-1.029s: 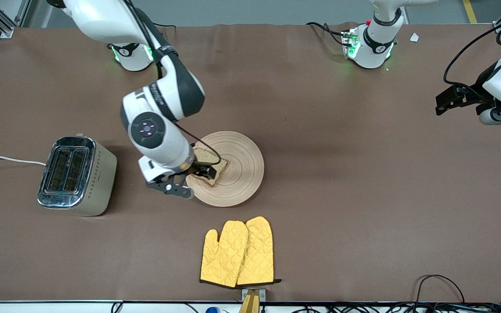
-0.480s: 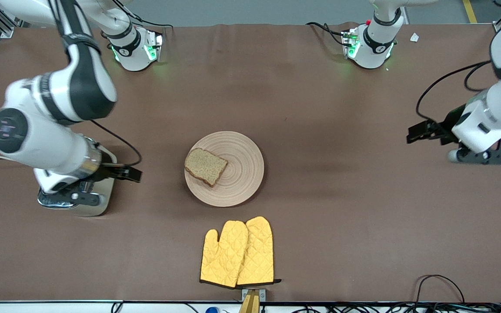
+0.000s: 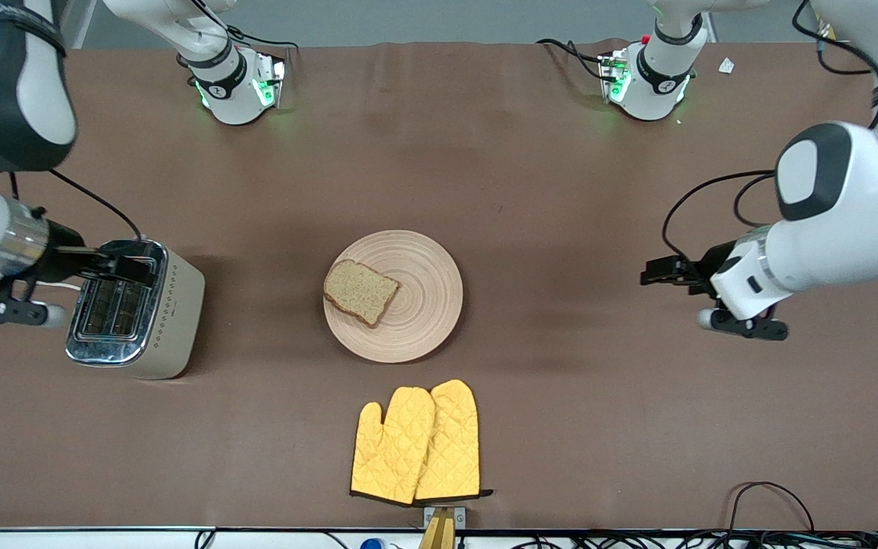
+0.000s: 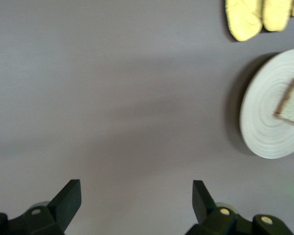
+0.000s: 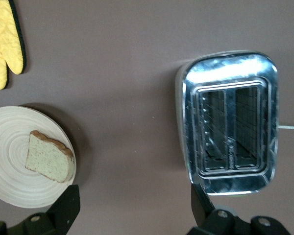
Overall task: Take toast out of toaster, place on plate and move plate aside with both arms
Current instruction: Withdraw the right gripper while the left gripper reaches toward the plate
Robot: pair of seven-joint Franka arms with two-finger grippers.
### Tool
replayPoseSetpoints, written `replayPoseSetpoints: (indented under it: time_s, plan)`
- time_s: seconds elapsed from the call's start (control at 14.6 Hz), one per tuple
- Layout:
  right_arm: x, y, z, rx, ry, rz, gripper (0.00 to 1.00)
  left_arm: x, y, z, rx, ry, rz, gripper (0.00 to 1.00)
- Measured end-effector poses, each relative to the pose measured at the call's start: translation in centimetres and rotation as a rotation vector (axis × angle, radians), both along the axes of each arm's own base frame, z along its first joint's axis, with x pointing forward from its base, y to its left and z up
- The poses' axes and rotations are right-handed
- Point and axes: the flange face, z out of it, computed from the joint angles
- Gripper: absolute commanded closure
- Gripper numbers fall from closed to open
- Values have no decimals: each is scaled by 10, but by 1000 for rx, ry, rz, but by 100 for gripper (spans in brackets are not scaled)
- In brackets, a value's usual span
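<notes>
The toast (image 3: 360, 292) lies flat on the round wooden plate (image 3: 424, 305) in the middle of the table, on the side toward the right arm's end. My right gripper (image 3: 130, 265) is open and empty, up over the toaster. My left gripper (image 3: 651, 273) is open and empty over bare cloth toward the left arm's end, apart from the plate. The right wrist view shows its gripper (image 5: 134, 208) with jaws wide apart, the plate (image 5: 10, 161) and the toast (image 5: 49, 156). The left wrist view shows its gripper (image 4: 135, 200) wide open, the plate (image 4: 264, 122) and the toast (image 4: 291, 110).
A chrome toaster (image 3: 134, 305) with empty slots (image 5: 230, 122) stands toward the right arm's end. Two yellow oven mitts (image 3: 418, 442) lie nearer the front camera than the plate; they also show in the left wrist view (image 4: 250, 17) and one in the right wrist view (image 5: 2, 44).
My right gripper swung away from the toast on the plate to above the toaster. My left gripper moved in toward the plate.
</notes>
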Motion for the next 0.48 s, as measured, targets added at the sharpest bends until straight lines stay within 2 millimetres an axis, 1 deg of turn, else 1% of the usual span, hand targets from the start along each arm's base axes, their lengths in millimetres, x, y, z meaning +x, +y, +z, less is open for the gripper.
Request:
replayPoseSetpoints:
  time_s: [0.14, 0.27, 0.41, 0.48]
  plan:
    - [-12, -13, 12, 6, -7, 3, 0, 8, -9, -33, -86, 6, -25, 0]
    - [-24, -31, 26, 12, -27, 3, 0, 13, -24, -68, -162, 10, -43, 1]
    - [-39, -50, 44, 13, -50, 13, 0, 16, -45, -101, -225, 10, -50, 5]
    - [-47, -55, 52, 4, -55, 17, 0, 16, -58, -117, -250, 6, -52, 11]
